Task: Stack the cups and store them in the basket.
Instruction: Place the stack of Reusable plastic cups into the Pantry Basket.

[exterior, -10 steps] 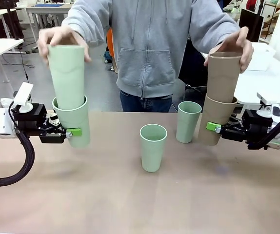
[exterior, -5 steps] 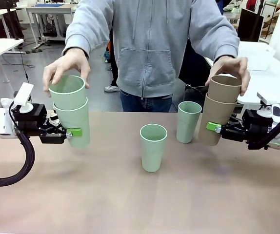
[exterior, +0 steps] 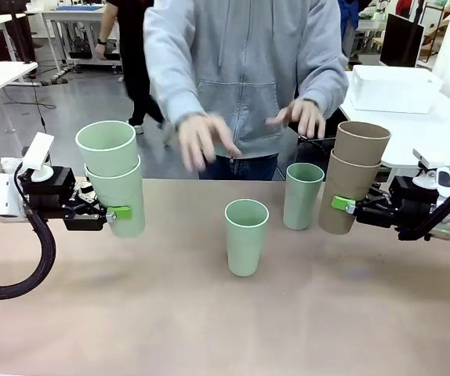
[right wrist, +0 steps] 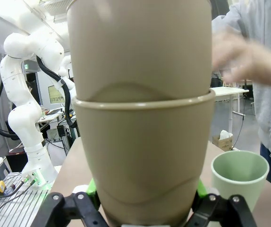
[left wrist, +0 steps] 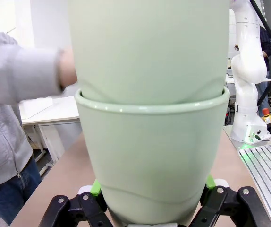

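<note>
Front view, left pincer (exterior: 119, 212): pinching nested pale mint matte cups (exterior: 115, 176), left edge.
Right pincer (exterior: 341, 204): pinching nested tan-brown cups (exterior: 354, 176), right edge.
Centre: two loose mint cups (exterior: 246, 235) apart, bare table (exterior: 209, 329) around.
White plastic basket (exterior: 393, 88): upper right.

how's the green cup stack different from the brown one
Colour: the green stack is pale mint, the brown stack is tan.
Holder: the left gripper clamps the green stack's lower cup, and the right gripper clamps the brown stack's lower cup.
Neighbours: a loose green cup stands close beside the brown stack, while the green stack has none close by.
Shared: each is two cups nested, upright, mouth up.
</note>
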You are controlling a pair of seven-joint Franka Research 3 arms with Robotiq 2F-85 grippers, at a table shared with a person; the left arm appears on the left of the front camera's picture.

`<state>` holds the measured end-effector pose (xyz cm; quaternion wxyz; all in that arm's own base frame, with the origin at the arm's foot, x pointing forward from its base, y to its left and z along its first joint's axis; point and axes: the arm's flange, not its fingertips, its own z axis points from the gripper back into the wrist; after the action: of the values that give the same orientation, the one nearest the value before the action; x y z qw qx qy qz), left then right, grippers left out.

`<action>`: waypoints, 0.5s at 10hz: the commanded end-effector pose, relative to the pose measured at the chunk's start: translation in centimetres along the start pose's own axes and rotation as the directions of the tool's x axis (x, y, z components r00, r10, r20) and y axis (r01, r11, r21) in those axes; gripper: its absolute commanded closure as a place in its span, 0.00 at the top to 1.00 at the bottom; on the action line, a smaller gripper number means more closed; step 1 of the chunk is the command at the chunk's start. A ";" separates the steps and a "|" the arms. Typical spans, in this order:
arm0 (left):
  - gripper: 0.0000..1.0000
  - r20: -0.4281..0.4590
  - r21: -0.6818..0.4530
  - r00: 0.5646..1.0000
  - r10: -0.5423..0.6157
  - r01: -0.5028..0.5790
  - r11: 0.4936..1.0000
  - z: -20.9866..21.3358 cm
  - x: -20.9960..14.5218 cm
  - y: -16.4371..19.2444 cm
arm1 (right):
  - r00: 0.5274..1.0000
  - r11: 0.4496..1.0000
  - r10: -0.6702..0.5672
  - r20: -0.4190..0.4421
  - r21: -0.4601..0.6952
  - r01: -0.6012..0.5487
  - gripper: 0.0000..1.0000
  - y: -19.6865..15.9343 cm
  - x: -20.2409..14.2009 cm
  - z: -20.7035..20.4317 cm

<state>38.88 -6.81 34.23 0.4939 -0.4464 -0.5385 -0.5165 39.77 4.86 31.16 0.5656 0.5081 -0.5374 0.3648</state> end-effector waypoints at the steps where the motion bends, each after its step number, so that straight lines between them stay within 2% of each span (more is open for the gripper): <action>1: 0.85 0.004 0.001 1.000 -0.008 0.008 1.000 -0.1 0.3 0.0 | 1.000 1.000 0.009 0.003 0.002 -0.009 0.84 0.0 0.2 -0.1; 5: 0.85 0.004 0.001 1.000 -0.008 0.008 1.000 -0.1 0.3 0.0 | 1.000 1.000 0.009 0.003 0.002 -0.009 0.84 0.0 0.2 -0.1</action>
<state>38.88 -6.81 34.23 0.4939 -0.4464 -0.5385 -0.5165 39.77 4.86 31.16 0.5656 0.5081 -0.5374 0.3648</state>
